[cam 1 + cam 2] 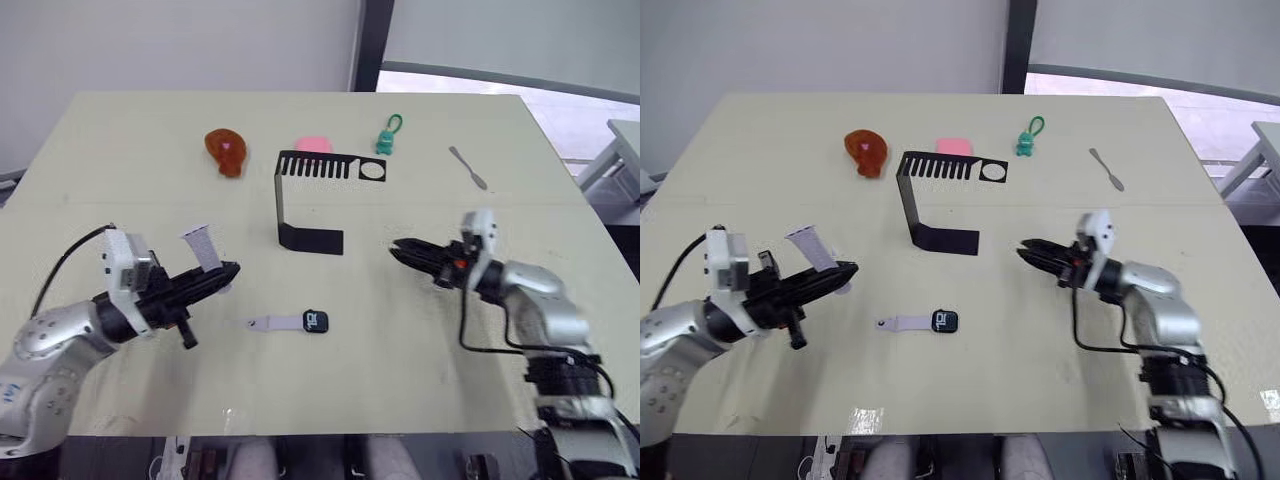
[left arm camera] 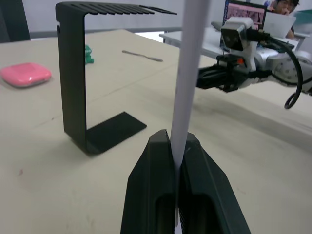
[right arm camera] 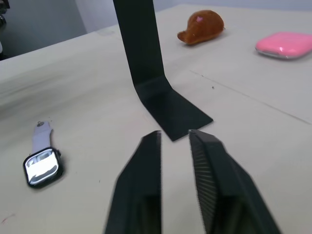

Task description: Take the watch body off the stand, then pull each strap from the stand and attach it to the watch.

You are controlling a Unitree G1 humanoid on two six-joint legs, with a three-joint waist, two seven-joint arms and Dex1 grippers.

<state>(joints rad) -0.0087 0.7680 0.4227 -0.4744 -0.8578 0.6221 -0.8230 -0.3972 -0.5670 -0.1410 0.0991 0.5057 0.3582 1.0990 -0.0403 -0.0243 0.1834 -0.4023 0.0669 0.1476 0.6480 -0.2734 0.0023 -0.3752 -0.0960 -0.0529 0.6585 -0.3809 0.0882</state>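
Bright, even daylight, soft faint shadows (wrist views blur close up), no glare.

Both eye views look down from above the near edge of the table [image 1: 480, 380], facing its far edge, and take in its whole top. The left wrist view sits low and close, facing right across the stand [image 2: 78, 83]. The right wrist view faces left, sharing that stand.

parted fingers [image 3: 146, 175] facing stand [image 3: 146, 63]
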